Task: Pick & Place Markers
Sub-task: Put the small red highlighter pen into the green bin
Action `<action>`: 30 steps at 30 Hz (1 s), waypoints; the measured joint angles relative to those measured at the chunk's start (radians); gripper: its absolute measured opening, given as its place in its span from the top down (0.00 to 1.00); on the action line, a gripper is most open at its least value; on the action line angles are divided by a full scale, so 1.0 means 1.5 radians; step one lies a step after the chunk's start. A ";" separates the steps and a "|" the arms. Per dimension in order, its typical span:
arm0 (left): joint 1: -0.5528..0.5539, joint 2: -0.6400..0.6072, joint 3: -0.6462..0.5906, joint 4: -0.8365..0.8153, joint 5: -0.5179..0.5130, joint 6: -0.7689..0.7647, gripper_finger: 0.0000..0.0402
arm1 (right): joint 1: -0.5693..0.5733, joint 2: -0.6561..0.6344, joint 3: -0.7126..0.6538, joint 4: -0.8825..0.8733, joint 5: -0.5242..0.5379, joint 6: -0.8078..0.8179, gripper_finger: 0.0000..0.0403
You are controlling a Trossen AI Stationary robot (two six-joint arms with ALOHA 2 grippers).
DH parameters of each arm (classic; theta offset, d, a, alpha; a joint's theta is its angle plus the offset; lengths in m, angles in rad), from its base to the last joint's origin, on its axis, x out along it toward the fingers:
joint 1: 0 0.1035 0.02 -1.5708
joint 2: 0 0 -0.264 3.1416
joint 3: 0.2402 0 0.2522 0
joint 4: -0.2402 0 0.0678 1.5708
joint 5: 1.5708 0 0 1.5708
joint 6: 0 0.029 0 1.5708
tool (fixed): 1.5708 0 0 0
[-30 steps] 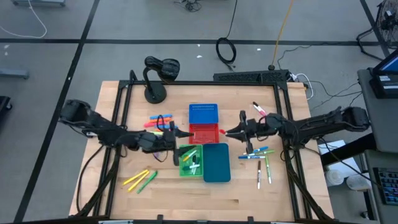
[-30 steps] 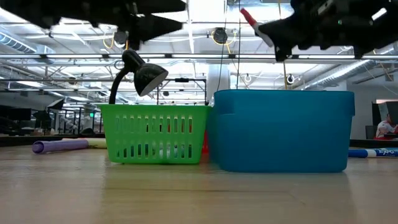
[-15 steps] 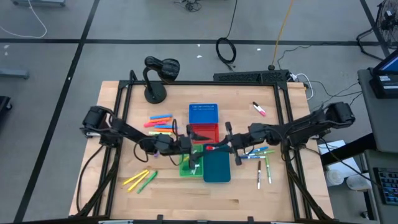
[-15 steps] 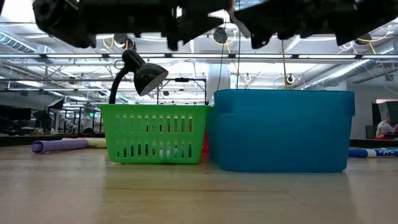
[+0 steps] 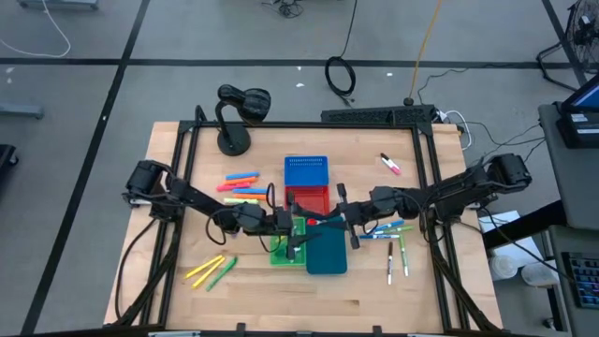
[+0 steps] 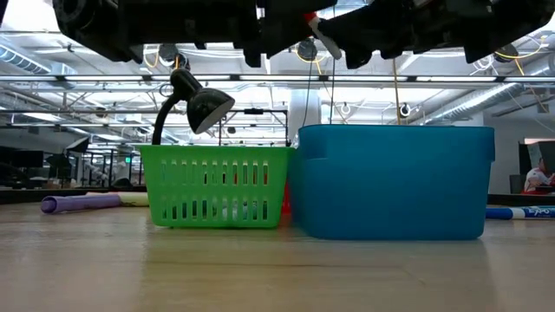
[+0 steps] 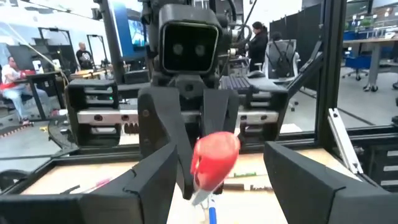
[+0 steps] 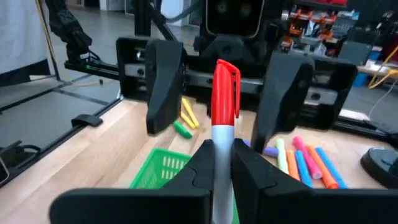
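A white-bodied marker with a red cap [image 8: 224, 93] is carried by my right gripper [image 8: 222, 163], level above the green bin [image 5: 284, 249] and the teal bin [image 5: 326, 247]. My left gripper [image 7: 217, 190] faces it, open. Its two fingers stand on either side of the red cap [image 7: 214, 157] without touching it. In the high view my left gripper [image 5: 301, 227] and my right gripper [image 5: 336, 223] meet tip to tip, with the marker [image 5: 318, 223] between them. Other markers lie flat on the table at left [image 5: 239, 182], near left [image 5: 211, 271] and right [image 5: 394, 236]. My right gripper pinches the marker's white body [image 8: 222, 138] just behind the red cap, between its two fingers. The marker runs along the fingers and sticks out ahead of them, cap first, toward the table's left. It is level and lifted clear above the bins.
A red bin [image 5: 307, 198] and a blue bin [image 5: 306, 171] stand beyond the green and teal ones. A black desk lamp [image 5: 234, 117] is at the far left. A pink-capped marker [image 5: 389, 164] lies far right. In the low view the green bin [image 6: 217, 186] and teal bin [image 6: 395, 182] stand under both grippers.
My right gripper has carried the red-capped marker toward the table's left and near edge, to above the bins. My left gripper has moved right toward it, until its open fingers flank the cap. Most of the travel came in the first half second.
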State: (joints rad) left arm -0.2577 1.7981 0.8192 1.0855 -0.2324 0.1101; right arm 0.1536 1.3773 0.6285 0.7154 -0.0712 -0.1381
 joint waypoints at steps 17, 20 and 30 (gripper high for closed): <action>-0.001 0.000 0.000 0.005 -0.001 0.016 0.41 | 0.016 0.001 -0.001 0.025 0.000 -0.026 0.95; -0.001 0.000 0.000 0.005 -0.001 0.031 0.49 | 0.016 0.001 -0.001 0.025 0.000 -0.026 0.95; 0.000 -0.002 -0.001 0.009 0.043 0.080 0.87 | 0.017 0.001 -0.002 0.020 -0.002 -0.023 0.95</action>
State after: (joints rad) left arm -0.2577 1.7958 0.8177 1.0992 -0.1686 0.2297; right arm 0.1787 1.3781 0.6254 0.7450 -0.0745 -0.1722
